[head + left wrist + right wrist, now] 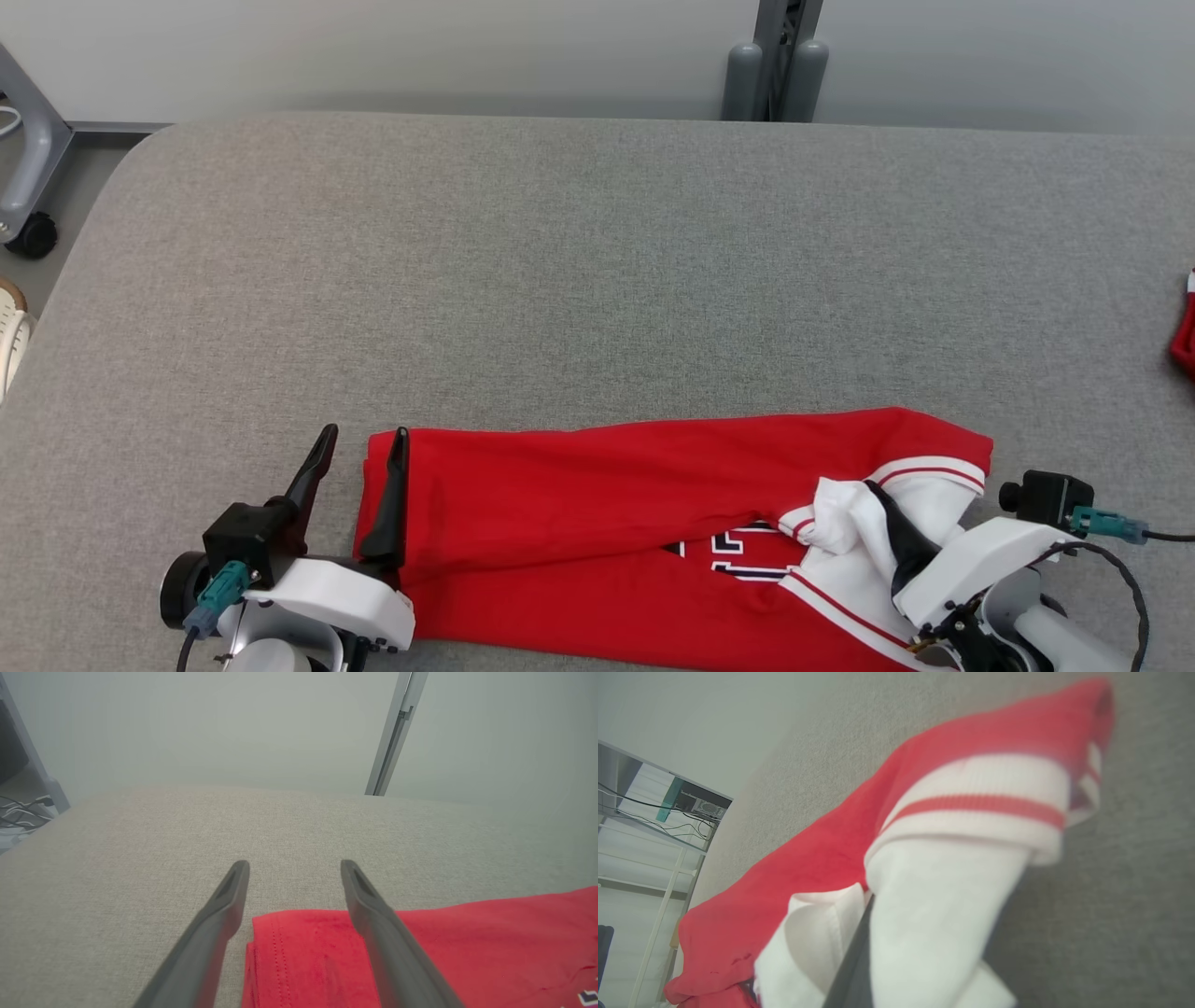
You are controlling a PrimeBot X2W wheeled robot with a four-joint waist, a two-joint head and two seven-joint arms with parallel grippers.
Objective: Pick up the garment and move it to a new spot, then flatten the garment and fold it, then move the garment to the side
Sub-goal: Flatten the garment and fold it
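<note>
Red garment (597,485) w/ white striped trim lies as a long band across the near edge of the grey table (560,261), hem end to the robot's left, sleeve end to its right. It looks folded lengthwise already, so I'd judge this is mid flatten-and-fold, w/ only the sleeve end being taken, to drag the garment to the right. R pincer (882,499) sits at the sleeve end: its dark fingers read as one closed blade buried in bunched white cloth, so it appears clamped on the garment. In the right wrist view white fabric drapes on both sides of the finger (850,966), w/ the striped cuff (971,812) just beyond. L pincer (365,431) is spread wide & grips nothing. One finger lies over the red hem corner (299,938), the other over bare table just beside it; can't tell if either tip touches. Next move, prob.: L side stays open & empty where it is, while the R arm alone drags the band to the right. Another red item (1186,336) sits at the far right table edge, well apart.
</note>
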